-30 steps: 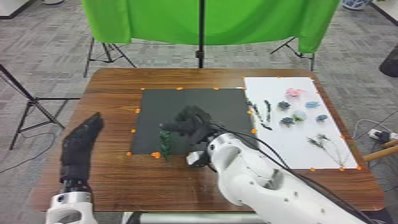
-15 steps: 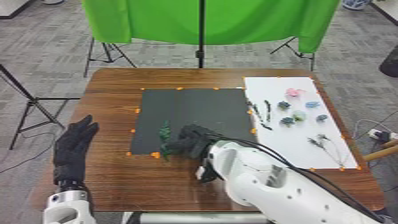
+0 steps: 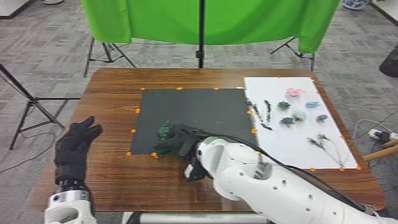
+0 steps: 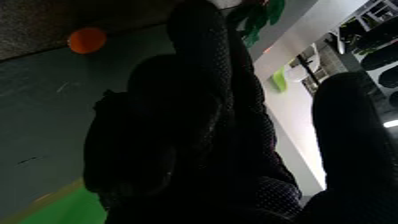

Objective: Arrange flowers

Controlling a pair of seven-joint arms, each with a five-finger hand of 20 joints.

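Observation:
My right hand [image 3: 185, 139] is over the lower left part of the black sheet [image 3: 204, 107], its fingers beside and partly over a dark green leafy sprig [image 3: 163, 134]. In the right wrist view, the right hand [image 4: 235, 125] has extended fingers, with a digit standing apart from them. Green leaves [image 4: 258, 21] show just beyond its fingertips; whether they touch is unclear. My left hand [image 3: 75, 147] is held open over the table's left side. On the white sheet [image 3: 275, 150] lie a pink flower [image 3: 294, 92], several bluish flowers [image 3: 313, 104], dark green sprigs [image 3: 267, 110] and a thin branched stem [image 3: 329, 147].
Orange tape pieces [image 3: 155, 155] run around both sheets on the brown wooden table [image 3: 124, 185]. Behind the table stands a green cloth [image 3: 160, 25] on a black stand. My right forearm [image 3: 266, 182] crosses the table's lower right area.
My right hand came down toward the near edge of the black sheet, then shifted slightly left against the green sprig. The left hand's fingers have closed a little and its arm moved slightly left.

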